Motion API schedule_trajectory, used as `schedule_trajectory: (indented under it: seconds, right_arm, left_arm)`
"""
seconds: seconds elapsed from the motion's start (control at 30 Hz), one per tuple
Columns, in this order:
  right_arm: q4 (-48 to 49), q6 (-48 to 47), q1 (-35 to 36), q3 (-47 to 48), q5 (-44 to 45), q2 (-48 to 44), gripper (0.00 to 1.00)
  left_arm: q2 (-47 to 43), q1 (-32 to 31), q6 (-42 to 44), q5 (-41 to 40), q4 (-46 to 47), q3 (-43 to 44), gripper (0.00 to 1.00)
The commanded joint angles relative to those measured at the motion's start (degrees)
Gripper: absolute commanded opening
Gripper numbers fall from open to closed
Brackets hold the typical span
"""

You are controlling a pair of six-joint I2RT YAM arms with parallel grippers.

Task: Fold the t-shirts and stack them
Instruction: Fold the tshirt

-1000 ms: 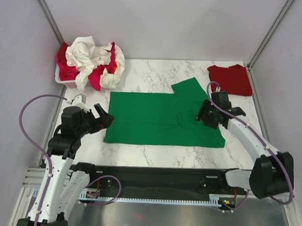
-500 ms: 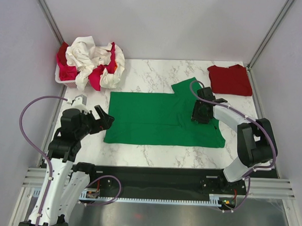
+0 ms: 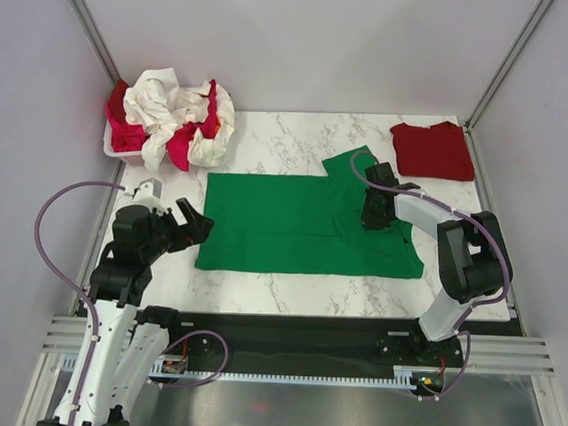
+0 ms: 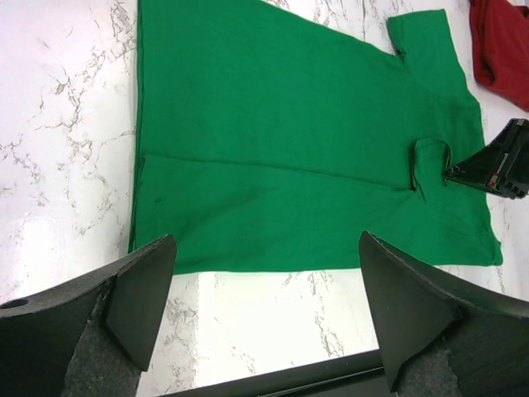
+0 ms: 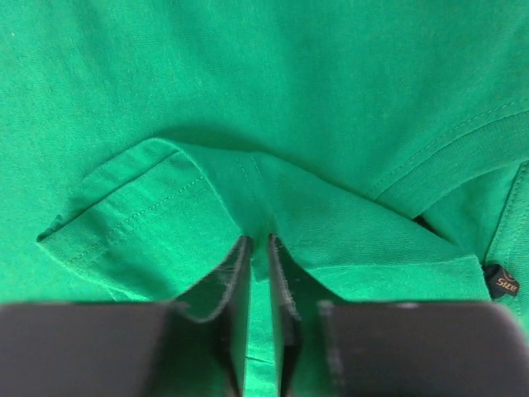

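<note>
- Right gripper (image 5: 258, 248): I read it as closed on a thin pinch of the green shirt (image 3: 302, 223), right beside the sleeve (image 5: 140, 207) that lies folded in over the body
- Left gripper (image 4: 264, 240): spread wide and holding nothing, it hangs above the tabletop near the shirt's left hem
- Green shirt: spread flat across the middle of the tabletop (image 3: 287, 138), the far sleeve out flat towards the back
- Other shirts: the dark red shirt (image 3: 433, 149) lies folded in the far right corner; the cream-white shirt (image 3: 166, 104) and pinkish red shirt (image 3: 127, 135) are heaped in the basket (image 3: 109, 149) at the far left
- Risk 1: the bite looks shallow, so I judge the cloth could slide out once I lift
- Risk 2: I cannot tell how many layers are pinched; taking only the top one would pull the fold askew
- Risk 3: nothing holds down the left side, so a sideways pull may drag the whole shirt and wrinkle it
- Surface: white marbled tabletop, smooth and faintly glossy; I expect little friction against cloth
- Room: plain pale walls (image 3: 301, 44) close in three sides, with metal posts at the far corners
</note>
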Motion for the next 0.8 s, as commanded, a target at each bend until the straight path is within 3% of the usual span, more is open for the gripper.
schedule_trajectory:
  seconds: [0.0,0.17,0.53,0.57,0.6,0.63,0.67,0.77]
  right_arm:
    - [1.3,-0.8,0.3,1.6,2.1,0.2,0.19]
    - [0.7,-1.2,0.4,2.5,2.9,0.3,0.00]
    - [-6.5,-5.0,0.3,14.0,11.4,1.9,0.00]
    - [-7.6,-5.1,0.4,15.9,12.5,3.2,0.08]
    - [-7.6,-5.3,0.4,15.9,13.1,3.8,0.08]
    - [-8.6,-5.4,0.3,17.5,13.8,4.4,0.28]
    - [-9.0,-5.5,0.3,18.1,15.7,5.2,0.41]
    - [-10.1,-5.4,0.0,20.3,19.0,5.7,0.69]
  left_arm:
    - [-0.6,0.6,2.4,-0.6,2.1,-0.1,0.98]
    - [-0.7,0.7,2.4,-0.5,2.1,-0.1,0.98]
    - [-0.7,0.9,2.4,-0.3,2.2,-0.1,0.98]
    - [-0.5,1.0,2.4,-0.3,2.1,-0.2,0.98]
    - [-0.5,1.0,2.4,-0.2,2.1,-0.2,0.98]
    - [-0.5,0.9,2.4,-0.2,2.2,-0.1,0.98]
    - [-0.4,0.9,2.4,-0.2,2.1,-0.2,0.98]
    - [-0.5,0.9,2.3,-0.2,2.2,-0.3,0.98]
